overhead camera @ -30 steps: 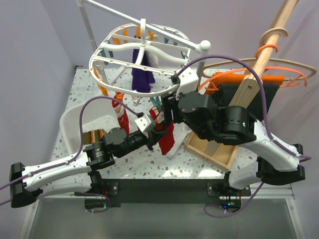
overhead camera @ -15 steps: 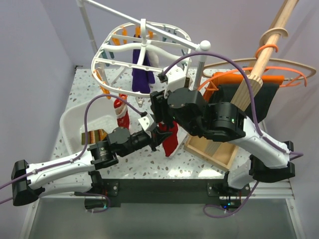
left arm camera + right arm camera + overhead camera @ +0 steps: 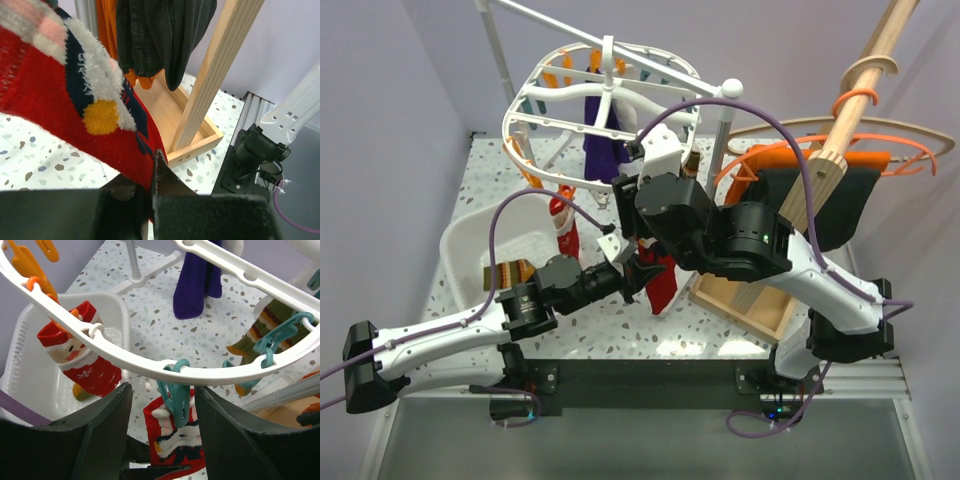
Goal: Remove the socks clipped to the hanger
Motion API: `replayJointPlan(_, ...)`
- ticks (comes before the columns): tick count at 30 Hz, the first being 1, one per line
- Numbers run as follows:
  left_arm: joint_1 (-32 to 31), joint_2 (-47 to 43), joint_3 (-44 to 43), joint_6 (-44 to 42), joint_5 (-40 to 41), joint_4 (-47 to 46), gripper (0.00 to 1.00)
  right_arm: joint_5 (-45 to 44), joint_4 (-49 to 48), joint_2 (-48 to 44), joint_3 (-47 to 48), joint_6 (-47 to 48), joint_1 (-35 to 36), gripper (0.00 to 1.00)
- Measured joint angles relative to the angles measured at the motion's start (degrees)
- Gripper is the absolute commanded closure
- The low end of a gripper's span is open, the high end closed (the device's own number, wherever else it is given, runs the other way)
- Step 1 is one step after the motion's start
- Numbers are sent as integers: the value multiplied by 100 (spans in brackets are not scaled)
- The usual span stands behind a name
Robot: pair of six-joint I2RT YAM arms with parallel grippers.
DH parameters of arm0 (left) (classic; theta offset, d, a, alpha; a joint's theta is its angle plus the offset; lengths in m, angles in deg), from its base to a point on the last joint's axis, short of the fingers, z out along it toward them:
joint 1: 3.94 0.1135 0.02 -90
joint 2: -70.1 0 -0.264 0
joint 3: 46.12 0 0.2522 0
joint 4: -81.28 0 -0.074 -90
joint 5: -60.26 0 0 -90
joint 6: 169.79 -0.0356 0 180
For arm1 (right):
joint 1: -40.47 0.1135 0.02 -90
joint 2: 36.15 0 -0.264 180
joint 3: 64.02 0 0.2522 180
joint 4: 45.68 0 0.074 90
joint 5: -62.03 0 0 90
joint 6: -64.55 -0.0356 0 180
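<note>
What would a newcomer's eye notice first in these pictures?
The big white hanger arcs across the right wrist view, and the open right gripper stands on either side of a teal clip on it. In the middle of the top view, the left gripper pinches a red Christmas sock.

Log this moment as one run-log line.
left hand: shut on red sock | right hand: open, straddling teal clip holding that sock | hanger: other socks clipped on
</note>
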Motion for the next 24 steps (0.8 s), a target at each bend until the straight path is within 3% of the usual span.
replayJointPlan(16, 0, -50, 52, 17, -94, 0, 100, -651, 35, 254, 146, -20, 83, 44)
replayJointPlan(24, -2, -636, 411, 15, -175, -422, 100, -752, 81, 227, -275, -48, 79, 45)
